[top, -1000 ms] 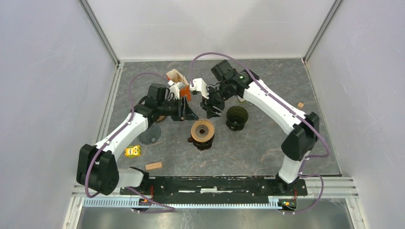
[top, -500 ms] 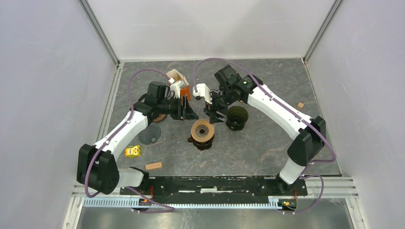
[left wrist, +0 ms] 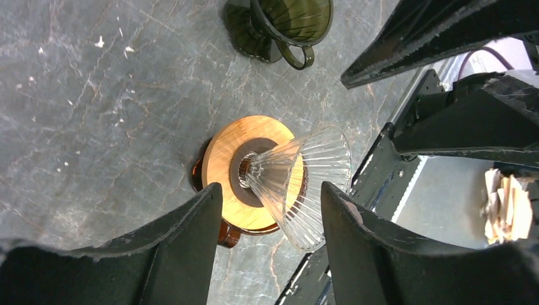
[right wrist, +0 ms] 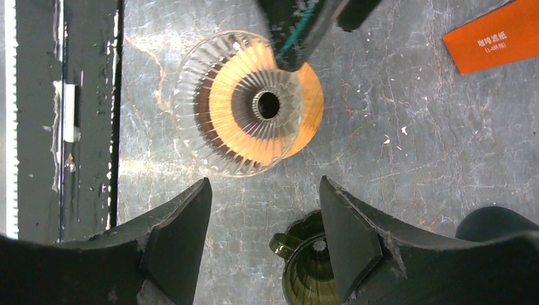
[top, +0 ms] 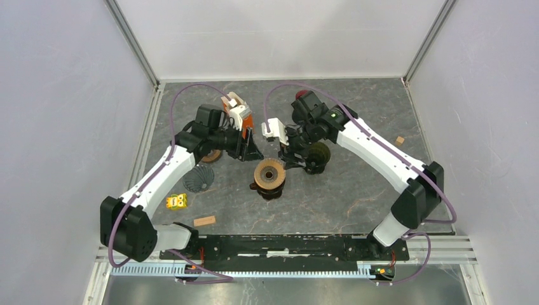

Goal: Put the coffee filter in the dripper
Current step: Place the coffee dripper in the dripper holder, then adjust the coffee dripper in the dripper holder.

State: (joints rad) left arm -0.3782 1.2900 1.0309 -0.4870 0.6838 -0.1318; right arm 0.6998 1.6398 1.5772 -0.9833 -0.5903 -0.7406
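Note:
The clear ribbed glass dripper (top: 270,173) sits on a wooden ring over an amber base, mid-table. No filter lies in the dripper (right wrist: 241,105). The coffee filter pack with its orange label (top: 239,116) stands behind my left gripper; a loose filter does not show. My left gripper (top: 253,151) is open and empty, just left of the dripper (left wrist: 299,178), which shows between its fingers (left wrist: 270,190). My right gripper (top: 287,155) is open and empty, between that dripper and a dark green one, its fingers (right wrist: 264,184) over bare table.
The dark green dripper (top: 316,156) with a handle (right wrist: 311,267) stands right of the glass one. A dark ribbed cone (top: 199,178), a yellow toy (top: 177,201) and a wooden block (top: 204,221) lie front left. A small block (top: 400,140) is far right. Walls enclose the table.
My right gripper has moved toward the near side, from behind the drippers to the gap between them. Both grippers' jaws have widened. The left gripper stays about where it was.

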